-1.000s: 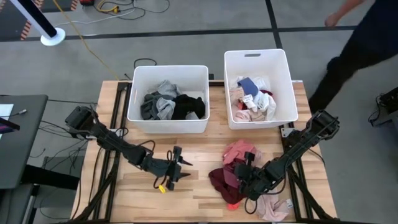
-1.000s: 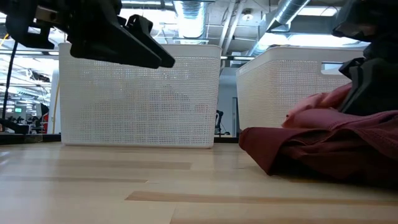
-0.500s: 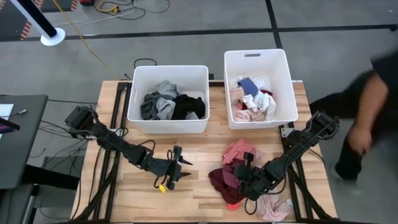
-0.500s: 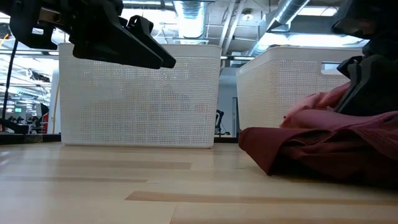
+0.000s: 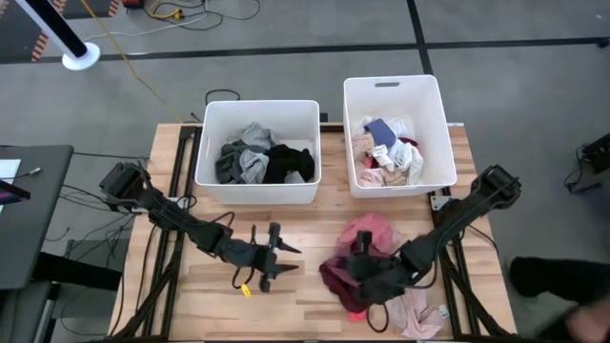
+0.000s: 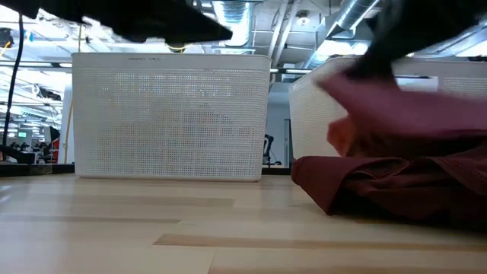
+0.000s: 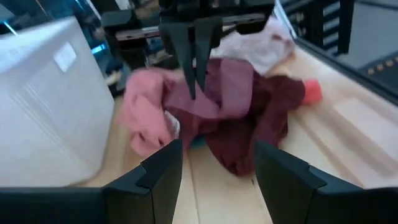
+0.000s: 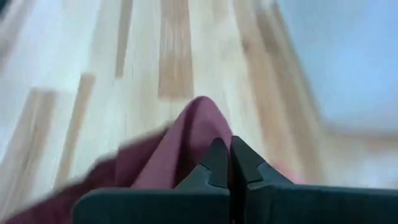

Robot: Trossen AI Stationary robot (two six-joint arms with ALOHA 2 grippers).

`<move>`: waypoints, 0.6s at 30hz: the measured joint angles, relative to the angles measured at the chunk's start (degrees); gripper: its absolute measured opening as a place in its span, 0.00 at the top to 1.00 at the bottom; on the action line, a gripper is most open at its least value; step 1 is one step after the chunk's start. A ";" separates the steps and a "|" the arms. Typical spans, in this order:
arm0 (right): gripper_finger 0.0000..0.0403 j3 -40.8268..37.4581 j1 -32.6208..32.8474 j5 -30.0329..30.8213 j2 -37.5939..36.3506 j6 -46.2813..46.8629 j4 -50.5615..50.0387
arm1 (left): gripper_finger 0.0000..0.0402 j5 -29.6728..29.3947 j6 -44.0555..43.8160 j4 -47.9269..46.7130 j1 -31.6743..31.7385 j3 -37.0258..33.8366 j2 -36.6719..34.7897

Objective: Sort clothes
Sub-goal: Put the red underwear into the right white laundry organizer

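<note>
A pile of clothes lies on the table's near right: a maroon garment (image 5: 335, 278), a pink one (image 5: 381, 229) and a pale pink one (image 5: 416, 317). My right gripper (image 5: 360, 250) hovers over the pile, shut on a dusty-rose garment (image 7: 224, 87), which also shows in the low view (image 6: 396, 106). My left gripper (image 5: 282, 257) is open and empty above the table's near middle, left of the pile, its fingers (image 7: 165, 162) pointing at the pile. My right gripper pinches a raised fold of the dusty-rose garment (image 8: 200, 124) between its two shut fingers. The fingers (image 7: 191, 68) come from above, at a slant. The cloth hangs below them in a peak, and its lower part (image 7: 186, 124) rests on the pile.
Two white bins stand at the table's far side: the left one (image 5: 257, 103) holds grey and black clothes, the right one (image 5: 391, 80) holds pale, pink and blue clothes. A small orange thing (image 5: 357, 312) lies by the pile, and a yellow one (image 5: 246, 289) near my left gripper.
My right gripper has gone up and a little toward the table's left, drawing the dusty-rose garment up off the pile; the maroon garment has stayed on the table. My left gripper has risen a little. A person beyond the table's right has moved toward the near right.
</note>
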 joint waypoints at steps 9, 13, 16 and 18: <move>0.99 12.55 -2.16 0.17 -0.01 -20.09 0.25 | 0.53 3.38 -1.03 6.81 3.18 0.00 0.00; 0.99 15.79 -2.87 0.19 -0.01 -25.34 0.35 | 0.53 11.05 -4.03 10.25 5.22 0.00 0.00; 0.99 17.50 -3.35 0.19 0.01 -27.97 0.11 | 0.53 14.34 -5.76 12.31 6.76 0.01 -0.02; 0.99 18.67 -3.72 0.19 -0.01 -29.67 0.27 | 0.53 15.92 -6.30 13.29 7.52 0.01 -0.02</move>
